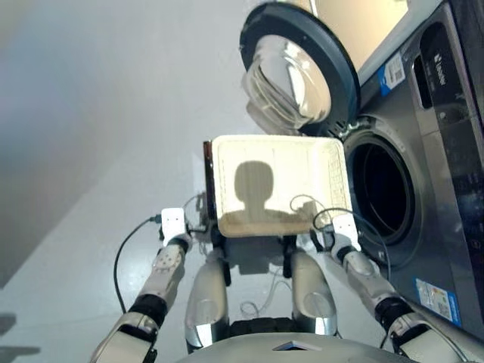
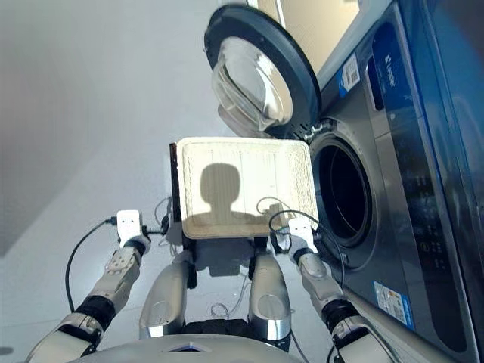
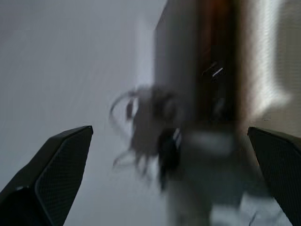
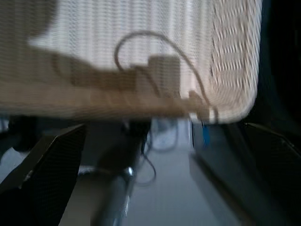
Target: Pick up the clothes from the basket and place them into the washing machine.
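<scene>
At the near edge of the scene, low on the left: left tool [image 3: 169, 179], two black fingers spread wide, nothing between them. It hangs clear of the basket's left side, just beside the dark stand edge there, over pale grey floor [image 1: 91, 151]. A black cable [image 1: 125, 253] loops from the left wrist toward the floor.

Right tool [image 4: 160, 174]: black fingers likewise spread wide, empty, held just below the near right corner of the basket. The shadow of a thin cable loop [image 4: 155, 61] lies across the basket's near rim in front of it.

Between the two tools, farther off: shallow rectangular cream-white wicker basket [image 1: 333, 162] with rounded corners and low rim. Its woven floor is in full view; no cloth shows in it. It sits on a dark stand, not on a tabletop.

Right of the basket, touching or nearly so at its far right corner: large dark grey metallic washing machine [image 2: 393, 174], round porthole [image 1: 382, 189] dark inside; contents cannot be made out. Its black-rimmed circular door [image 1: 299, 68] with bulging clear glass stands swung open, beyond the basket's far edge. Blue-and-white labels on the machine front, near and far.

The coral, navy and black bundles are not seen in any view.
</scene>
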Motion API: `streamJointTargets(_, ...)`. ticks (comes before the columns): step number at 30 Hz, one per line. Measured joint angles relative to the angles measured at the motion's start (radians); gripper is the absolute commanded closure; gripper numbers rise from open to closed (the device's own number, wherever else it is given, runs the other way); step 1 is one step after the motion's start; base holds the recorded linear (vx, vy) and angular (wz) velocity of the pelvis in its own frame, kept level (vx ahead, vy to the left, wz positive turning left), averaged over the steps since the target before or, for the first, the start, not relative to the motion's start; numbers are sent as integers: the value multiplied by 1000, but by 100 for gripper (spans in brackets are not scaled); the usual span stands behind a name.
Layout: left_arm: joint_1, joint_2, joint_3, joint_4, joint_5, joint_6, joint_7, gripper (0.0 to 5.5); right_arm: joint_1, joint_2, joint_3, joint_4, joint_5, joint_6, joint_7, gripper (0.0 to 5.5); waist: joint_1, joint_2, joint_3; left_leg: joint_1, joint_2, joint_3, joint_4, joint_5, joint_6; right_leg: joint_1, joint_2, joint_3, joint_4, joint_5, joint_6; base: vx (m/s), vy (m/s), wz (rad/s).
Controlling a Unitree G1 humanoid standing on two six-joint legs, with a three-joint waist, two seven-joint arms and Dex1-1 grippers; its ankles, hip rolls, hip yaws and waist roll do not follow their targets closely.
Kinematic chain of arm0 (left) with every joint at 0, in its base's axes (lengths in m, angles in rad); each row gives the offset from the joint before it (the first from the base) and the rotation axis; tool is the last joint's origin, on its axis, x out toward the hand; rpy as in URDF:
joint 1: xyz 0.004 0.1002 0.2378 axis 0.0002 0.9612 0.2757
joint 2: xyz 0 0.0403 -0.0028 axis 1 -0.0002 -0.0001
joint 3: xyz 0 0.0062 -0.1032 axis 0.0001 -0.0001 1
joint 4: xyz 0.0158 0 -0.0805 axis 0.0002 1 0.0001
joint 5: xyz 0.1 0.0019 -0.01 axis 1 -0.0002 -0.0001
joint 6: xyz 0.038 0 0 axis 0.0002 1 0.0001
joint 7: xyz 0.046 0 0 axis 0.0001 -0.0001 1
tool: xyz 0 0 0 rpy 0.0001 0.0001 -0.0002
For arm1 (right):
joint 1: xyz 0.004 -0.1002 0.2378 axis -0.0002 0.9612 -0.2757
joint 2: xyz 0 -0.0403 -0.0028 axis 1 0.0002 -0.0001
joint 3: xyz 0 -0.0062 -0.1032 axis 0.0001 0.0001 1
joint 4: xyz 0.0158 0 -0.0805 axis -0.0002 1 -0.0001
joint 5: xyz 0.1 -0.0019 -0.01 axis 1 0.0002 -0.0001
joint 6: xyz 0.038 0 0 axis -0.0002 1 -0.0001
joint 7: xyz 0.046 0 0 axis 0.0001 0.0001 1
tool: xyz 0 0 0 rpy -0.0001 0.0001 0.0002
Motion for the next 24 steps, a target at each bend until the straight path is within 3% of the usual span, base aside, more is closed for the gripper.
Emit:
streamJointTargets(4,45,-5,43,85,49,20,-30,0,56,14,-62,80,21,17,18,0,0,-1,-95,32,-1,-3,0,-13,-4,52,0,-14,-30,-1,5,93,10,77)
streamJointTargets(6,48,-16,62,111,73,29,-44,0,60,22,-99,112,23,20,23,0,-2,-2,-104,62,-1,-7,-1,-16,-6,87,1,-23,-30,-6,4,130,28,62)
streamJointTargets(9,87,-30,66,150,97,42,-61,0,95,37,-119,159,40,28,37,0,0,-6,-181,77,7,-4,-8,-28,-15,101,6,-23,-32,-16,1,112,6,-20)
streamJointTargets(13,142,-68,121,211,95,64,-59,0,133,87,-228,250,133,51,23,0,1,-7,-265,81,14,-6,-8,-33,-14,110,11,-25,-35,-28,-1,75,2,6)
streamJointTargets(24,182,-73,142,252,85,88,-49,0,198,103,-225,264,150,84,26,0,1,-6,-318,100,14,-10,-8,-31,-12,131,11,-30,-36,-27,-3,16,0,4)
